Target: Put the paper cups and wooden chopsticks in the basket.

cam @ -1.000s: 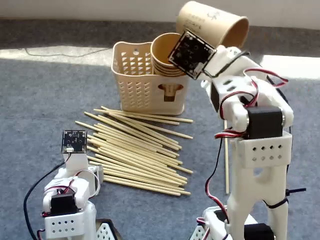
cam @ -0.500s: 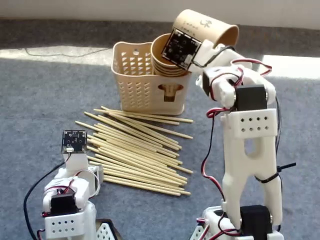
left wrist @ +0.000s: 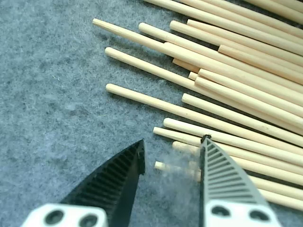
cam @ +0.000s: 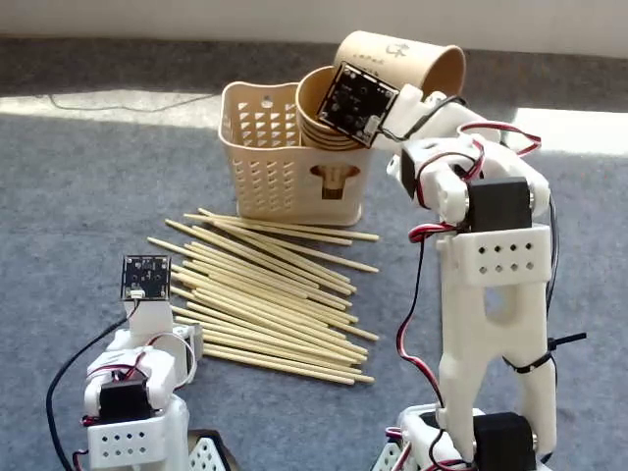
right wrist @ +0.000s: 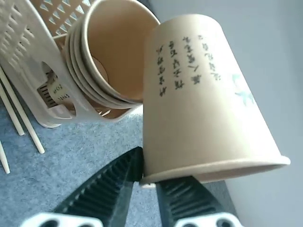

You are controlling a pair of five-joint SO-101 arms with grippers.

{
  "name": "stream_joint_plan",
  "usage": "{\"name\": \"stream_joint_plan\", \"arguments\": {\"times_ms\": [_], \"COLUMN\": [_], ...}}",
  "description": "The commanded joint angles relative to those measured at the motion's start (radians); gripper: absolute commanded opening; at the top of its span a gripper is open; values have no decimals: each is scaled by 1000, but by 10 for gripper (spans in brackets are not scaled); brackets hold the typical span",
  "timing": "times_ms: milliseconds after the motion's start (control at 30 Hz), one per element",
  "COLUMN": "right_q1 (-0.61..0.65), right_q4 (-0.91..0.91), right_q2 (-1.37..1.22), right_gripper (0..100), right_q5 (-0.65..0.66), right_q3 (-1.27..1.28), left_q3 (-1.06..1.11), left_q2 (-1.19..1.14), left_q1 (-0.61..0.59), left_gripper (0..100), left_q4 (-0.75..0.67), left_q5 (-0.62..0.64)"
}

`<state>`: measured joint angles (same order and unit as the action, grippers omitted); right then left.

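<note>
My right gripper (right wrist: 147, 178) is shut on the rim of a tan paper cup (right wrist: 203, 104), held tilted in the air right beside the stack of nested cups (right wrist: 109, 61) in the cream basket (right wrist: 28, 61). From above, the held cup (cam: 402, 61) hangs at the basket's (cam: 265, 157) right rim, next to the stack (cam: 319, 103). Several wooden chopsticks (cam: 265, 294) lie spread on the grey carpet in front of the basket. My left gripper (left wrist: 171, 156) stands open low over the near ends of the chopsticks (left wrist: 222, 85), with nothing between its fingers.
One chopstick (cam: 444, 314) lies apart behind the right arm's tower. A thin cable (cam: 108, 98) runs along the carpet at the far left. Bare grey carpet (cam: 88, 196) stretches to the left of the basket.
The right arm has swung left and lowered a little, bringing the held cup closer to the stack in the basket. The left arm has not moved.
</note>
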<state>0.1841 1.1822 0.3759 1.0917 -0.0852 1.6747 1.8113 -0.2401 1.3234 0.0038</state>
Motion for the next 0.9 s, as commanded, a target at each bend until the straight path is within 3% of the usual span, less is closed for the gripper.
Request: {"name": "stream_joint_plan", "arguments": {"times_ms": [0,100,367,600,867], "right_q1": [27,48,111,159,188], "right_q4": [4,-2,2,-4,2], "right_q2": [47,47,48,62,163], "right_gripper": [151,170,169,12,5], "right_q5": [-26,-130,-153,-252,-245], "right_q3": [-41,-45,-45,-47,-39], "left_q3": [21,21,21,21,21], "left_q2": [12,12,12,12,12], "left_q1": [16,16,16,16,16], "left_gripper": [193,193,193,193,193], "left_q4": [5,5,5,5,5], "left_q5": [9,9,9,9,9]}}
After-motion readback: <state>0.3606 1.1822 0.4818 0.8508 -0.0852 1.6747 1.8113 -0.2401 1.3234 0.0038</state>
